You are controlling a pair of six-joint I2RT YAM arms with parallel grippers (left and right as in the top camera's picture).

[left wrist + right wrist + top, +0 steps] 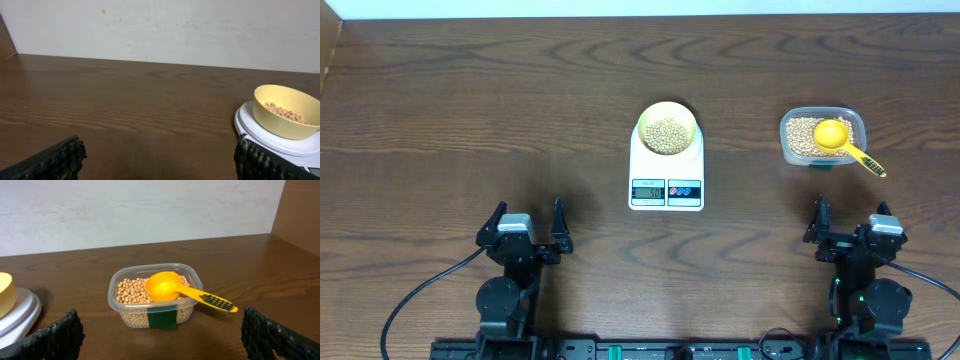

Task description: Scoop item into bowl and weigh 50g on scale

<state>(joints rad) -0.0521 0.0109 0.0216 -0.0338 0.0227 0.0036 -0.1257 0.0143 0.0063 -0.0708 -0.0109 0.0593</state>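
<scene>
A pale-yellow bowl (667,128) holding tan beans (666,135) sits on the round platform of the white scale (666,170); the bowl (285,117) also shows at the right of the left wrist view. More beans (132,291) fill a clear tub (822,136), with a yellow scoop (844,142) resting in it, handle pointing front right. My left gripper (525,227) stands open near the front left, nothing between its fingers. Near the front right, short of the tub, my right gripper (850,222) is open and holds nothing.
The clear tub (152,296) carries a green label on its near wall. The scoop's handle (214,300) juts past the tub's rim toward the right. A pale wall runs along the table's far edge.
</scene>
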